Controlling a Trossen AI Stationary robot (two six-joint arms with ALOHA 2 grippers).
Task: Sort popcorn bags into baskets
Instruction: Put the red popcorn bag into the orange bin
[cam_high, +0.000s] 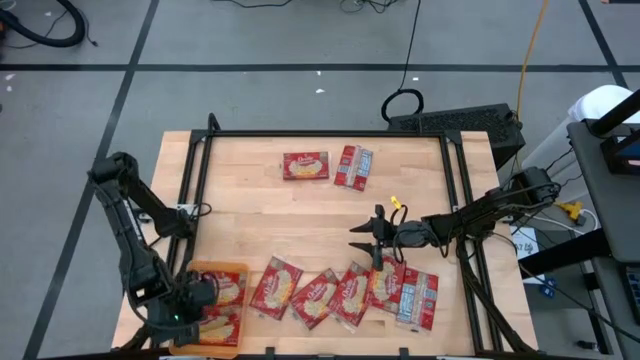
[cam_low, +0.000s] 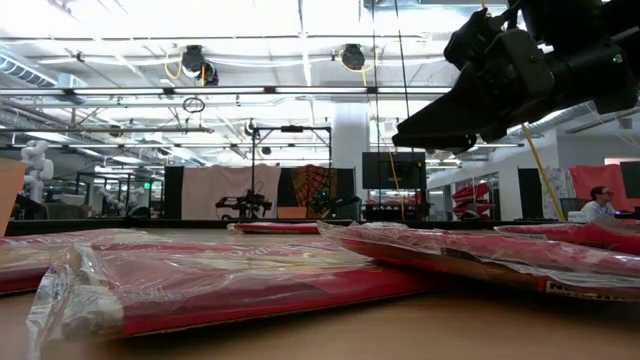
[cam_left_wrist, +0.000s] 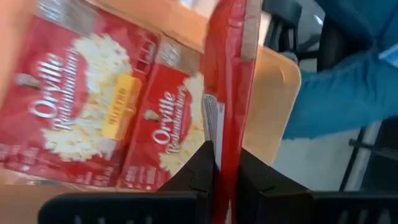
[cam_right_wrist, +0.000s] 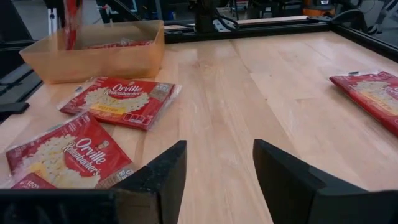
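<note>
Two red popcorn bags (cam_left_wrist: 81, 106) lie flat in the orange basket (cam_high: 222, 267) at the table's near left corner. My left gripper (cam_left_wrist: 222, 163) is above that basket, shut on a third bag (cam_left_wrist: 227, 68) seen edge-on. Several bags (cam_high: 330, 293) lie overlapping in a row along the near edge, and two more (cam_high: 327, 166) lie toward the far edge. My right gripper (cam_high: 368, 243) hovers open over bare wood just beyond the row, its fingers (cam_right_wrist: 158, 180) touching nothing. My left gripper pinches the red bag by its upper edge (cam_left_wrist: 219, 140) between the two fingers, coming from above and pointing down. The bag hangs upright below the fingers over the basket (cam_right_wrist: 71, 25). Whether its lower end touches the packets underneath, I cannot tell.
A black frame (cam_high: 320, 134) borders the table's far and side edges. Bare wood (cam_high: 290, 220) lies open across the middle of the table. A person in blue clothing (cam_left_wrist: 348, 87) shows beyond the table's edge by the basket. Cables sit past the far edge, and a keyboard off to the right of the table.
</note>
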